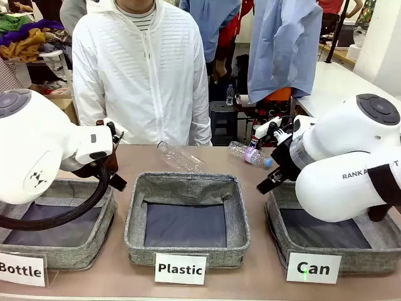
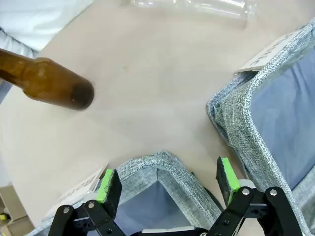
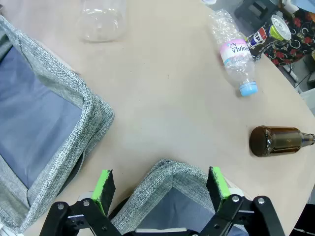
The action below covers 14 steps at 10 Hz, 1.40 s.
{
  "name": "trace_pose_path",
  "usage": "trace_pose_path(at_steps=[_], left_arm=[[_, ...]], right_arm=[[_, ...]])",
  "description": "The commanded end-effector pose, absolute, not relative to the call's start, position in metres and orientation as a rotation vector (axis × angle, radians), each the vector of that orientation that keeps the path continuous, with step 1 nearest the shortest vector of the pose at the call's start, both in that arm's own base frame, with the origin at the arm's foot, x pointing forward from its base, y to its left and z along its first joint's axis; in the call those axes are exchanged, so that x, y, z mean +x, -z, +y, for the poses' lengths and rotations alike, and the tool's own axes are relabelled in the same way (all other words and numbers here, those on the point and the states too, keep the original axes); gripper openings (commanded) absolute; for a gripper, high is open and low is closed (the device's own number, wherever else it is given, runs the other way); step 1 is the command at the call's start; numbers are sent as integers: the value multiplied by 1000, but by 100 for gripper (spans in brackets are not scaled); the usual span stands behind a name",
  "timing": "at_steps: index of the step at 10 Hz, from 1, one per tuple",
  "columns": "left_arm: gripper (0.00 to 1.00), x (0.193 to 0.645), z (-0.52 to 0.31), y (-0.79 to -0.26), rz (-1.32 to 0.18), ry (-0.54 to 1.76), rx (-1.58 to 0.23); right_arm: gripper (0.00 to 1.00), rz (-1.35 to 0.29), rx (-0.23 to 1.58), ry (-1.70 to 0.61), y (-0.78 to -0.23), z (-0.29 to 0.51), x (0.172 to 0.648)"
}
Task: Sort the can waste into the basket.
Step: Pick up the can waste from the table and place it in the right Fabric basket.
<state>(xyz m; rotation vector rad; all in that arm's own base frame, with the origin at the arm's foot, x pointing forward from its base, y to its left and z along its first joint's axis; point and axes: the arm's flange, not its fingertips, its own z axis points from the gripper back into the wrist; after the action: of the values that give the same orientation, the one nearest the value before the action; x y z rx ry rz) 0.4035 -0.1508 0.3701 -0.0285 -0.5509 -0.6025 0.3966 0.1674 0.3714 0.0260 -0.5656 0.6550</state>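
A dark drink can [image 3: 267, 34] with white and red print stands upright at the table's far edge, just past a crushed plastic bottle. The grey fabric basket labelled "Can" [image 1: 366, 262] stands at the front right. My right gripper [image 3: 160, 189] hangs open over that basket's far corner [image 3: 170, 172], nothing between its green pads, well short of the can. In the front view the right gripper [image 1: 274, 177] is above the basket's left rim. My left gripper [image 2: 167, 182] is open and holds nothing, above a corner of the basket labelled "Bottle" [image 1: 75, 254].
The "Plastic" basket [image 1: 188, 248] stands in the middle. On the table beyond the baskets lie a clear bottle [image 1: 180, 157], a crushed bottle with a pink label [image 3: 235, 53] and two brown glass bottles [image 3: 275, 141] [image 2: 49, 84]. A person in a white jacket [image 1: 141, 75] stands at the far side.
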Motion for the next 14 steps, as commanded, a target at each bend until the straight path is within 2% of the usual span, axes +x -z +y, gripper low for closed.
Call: trace_pose_path(at_steps=[1, 14], left_arm=[[100, 403, -151, -370, -551, 603, -29], [100, 403, -151, -370, -551, 603, -29]], right_arm=[[100, -566, 26, -655, -371, 167, 397], [100, -566, 25, -656, -371, 167, 397]])
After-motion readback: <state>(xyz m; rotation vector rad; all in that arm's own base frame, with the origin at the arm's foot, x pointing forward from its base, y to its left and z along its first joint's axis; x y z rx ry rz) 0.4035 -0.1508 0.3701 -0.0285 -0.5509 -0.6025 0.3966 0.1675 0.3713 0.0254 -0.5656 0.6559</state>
